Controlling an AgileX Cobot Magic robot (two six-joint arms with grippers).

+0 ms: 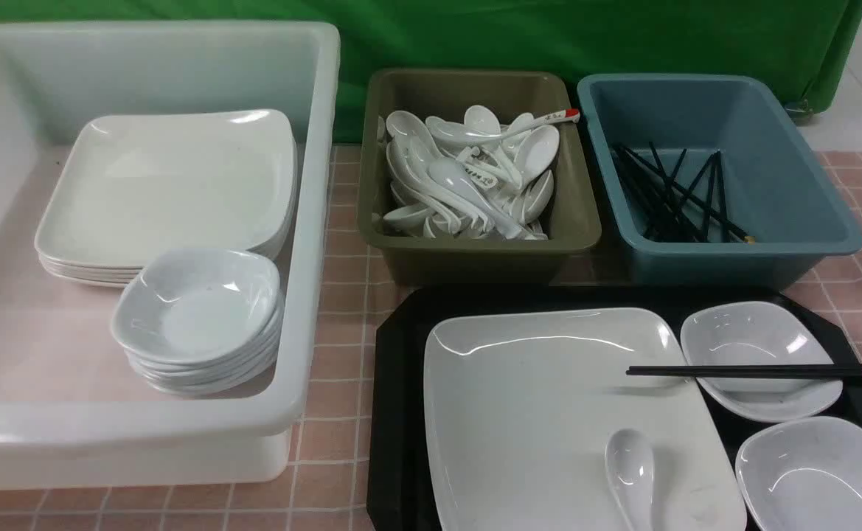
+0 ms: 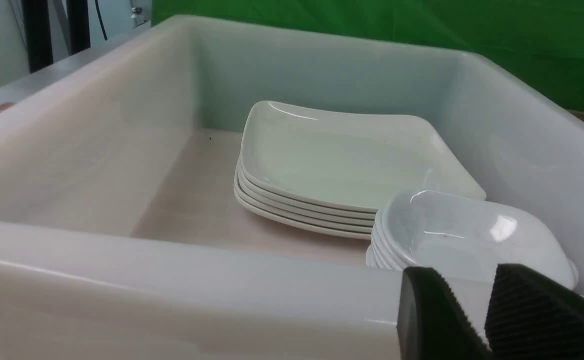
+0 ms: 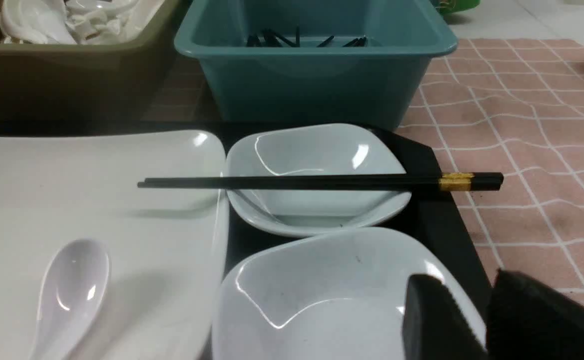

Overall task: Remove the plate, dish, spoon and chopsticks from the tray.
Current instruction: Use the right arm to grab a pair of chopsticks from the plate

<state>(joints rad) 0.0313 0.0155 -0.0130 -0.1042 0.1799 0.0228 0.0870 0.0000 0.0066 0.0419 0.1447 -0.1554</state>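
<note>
A: What's the move, and how do we do it cleanly?

B: From the left: the left gripper [image 2: 464,272] hangs at the near rim of the white tub [image 1: 143,424], fingers a little parted, pinching nothing. I'd give it no job until the plate [image 1: 534,413] is bare. Nothing is off the tray [image 1: 401,383] yet, so I judge the chopsticks [image 1: 755,371] come first. They lie across the far dish [image 1: 748,335], thin tips over the plate, gold-banded end poking past the tray's right edge. The right gripper [image 3: 464,277] hovers over the near dish [image 1: 818,472], fingers slightly apart and empty. Take both sticks in one pinch near the gold band, where there is air beneath, lift them level so neither rolls away, then carry them to the blue bin [image 1: 792,184]

A: And the count?

B: In the tub, one stack of plates [image 1: 172,184], about five, and one stack of small bowls [image 1: 198,310], five or six; the rims sit too close to be sure. The olive bin [image 1: 475,258] holds a heap of white spoons [image 1: 467,177], too tangled to count, with one red-tipped spoon [image 1: 541,122] on top. In the blue bin, several loose chopsticks [image 1: 674,199], number unclear. On the tray: one plate, one spoon [image 1: 631,468] lying on the plate's near right part, one pair of chopsticks, two dishes
</note>
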